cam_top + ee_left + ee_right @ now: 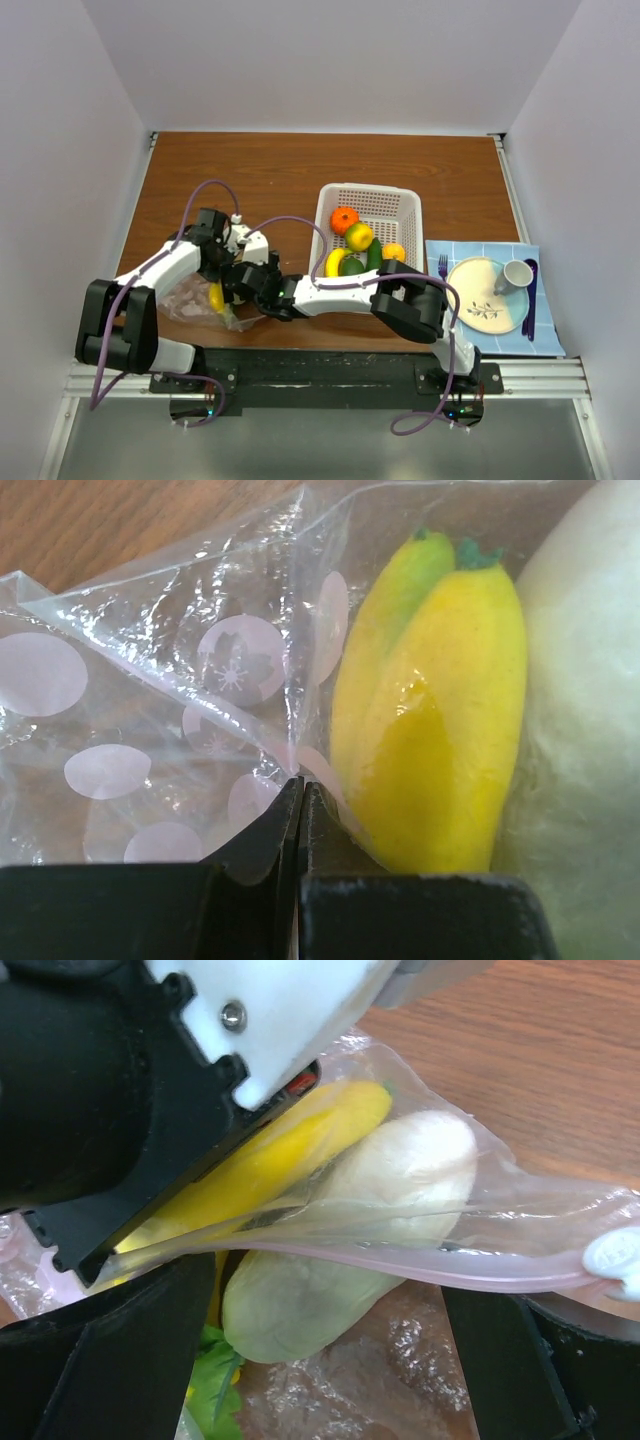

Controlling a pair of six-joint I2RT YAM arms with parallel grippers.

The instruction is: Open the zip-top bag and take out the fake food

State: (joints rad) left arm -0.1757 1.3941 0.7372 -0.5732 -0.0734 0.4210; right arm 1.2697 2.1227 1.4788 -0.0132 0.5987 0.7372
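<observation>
The zip-top bag (185, 300) lies on the table near the left arm's base, clear with pale pink dots (150, 710). My left gripper (300, 785) is shut on a fold of its film (228, 288). Fake food lies inside: a yellow piece (440, 710) against a white piece (585, 730). In the right wrist view, the bag's pink zip strip (420, 1265) is stretched across its mouth. My right gripper (330, 1300) stands open at that mouth (245, 303), fingers either side of the white piece (350, 1230), with the yellow piece (280, 1155) and a green leaf (215, 1400) beside it.
A white perforated basket (395, 205) at mid-table holds several plastic fruits, among them an orange (344, 219) and a banana (336, 262). At the right, a blue mat (545, 335) carries a floral plate (480, 300), a cup (515, 274) and a fork (442, 265).
</observation>
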